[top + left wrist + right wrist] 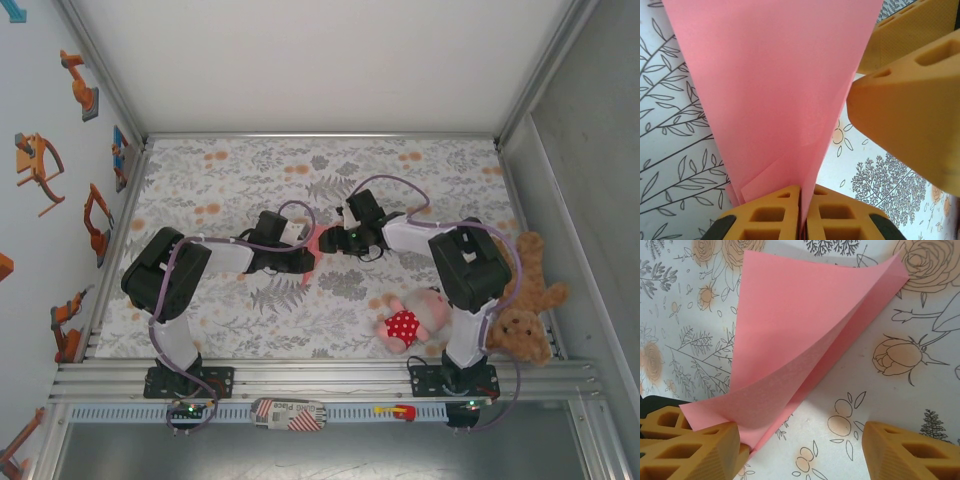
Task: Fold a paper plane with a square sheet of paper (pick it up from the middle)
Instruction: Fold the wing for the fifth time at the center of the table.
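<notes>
Pinching the folded pink paper (780, 85) tight in my clamped left gripper (802, 194), I hold it over the flowered tablecloth (670, 150) at the table's middle, while my right gripper (800, 434) stands spread wide, one finger (700, 450) just beside the paper's corner.

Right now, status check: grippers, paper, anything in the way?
Left gripper shut on folded pink paper. Right gripper open beside it. Plush doll off to the right, not in the way.

The left hand (802, 195) pinches folded pink paper (780, 90), seemingly several layers.
</notes>
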`<state>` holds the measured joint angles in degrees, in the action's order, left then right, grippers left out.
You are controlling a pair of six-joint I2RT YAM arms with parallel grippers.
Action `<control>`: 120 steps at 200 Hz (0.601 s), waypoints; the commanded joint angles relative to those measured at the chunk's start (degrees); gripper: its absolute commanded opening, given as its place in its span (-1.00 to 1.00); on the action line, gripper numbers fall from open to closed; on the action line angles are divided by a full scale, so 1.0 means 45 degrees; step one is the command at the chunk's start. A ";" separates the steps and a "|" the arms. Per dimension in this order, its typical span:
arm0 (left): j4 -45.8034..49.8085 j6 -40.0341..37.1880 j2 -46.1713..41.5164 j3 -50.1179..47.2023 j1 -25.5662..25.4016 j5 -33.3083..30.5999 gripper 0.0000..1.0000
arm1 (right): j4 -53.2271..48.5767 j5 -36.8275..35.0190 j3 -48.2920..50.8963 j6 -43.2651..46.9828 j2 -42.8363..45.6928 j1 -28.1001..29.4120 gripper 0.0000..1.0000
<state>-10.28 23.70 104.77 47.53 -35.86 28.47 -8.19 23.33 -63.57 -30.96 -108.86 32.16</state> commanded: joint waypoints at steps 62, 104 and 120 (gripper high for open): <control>0.0840 0.0092 0.0461 -0.0174 0.0039 -0.0292 -0.71 | -0.1667 -0.1468 -0.1656 -0.0221 -0.2006 0.0499 0.31; 0.0824 0.0253 0.0030 -0.0074 0.0041 -0.0137 -0.68 | -0.2435 -0.2007 -0.2069 -0.0447 -0.2736 0.0654 0.30; 0.0862 0.0284 -0.0135 -0.0025 0.0039 -0.0097 -0.67 | -0.2718 -0.2207 -0.2273 -0.0494 -0.3035 0.0700 0.29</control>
<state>-10.24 24.12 104.55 47.57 -35.79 29.02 -21.50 18.44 -74.26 -33.04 -114.39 33.93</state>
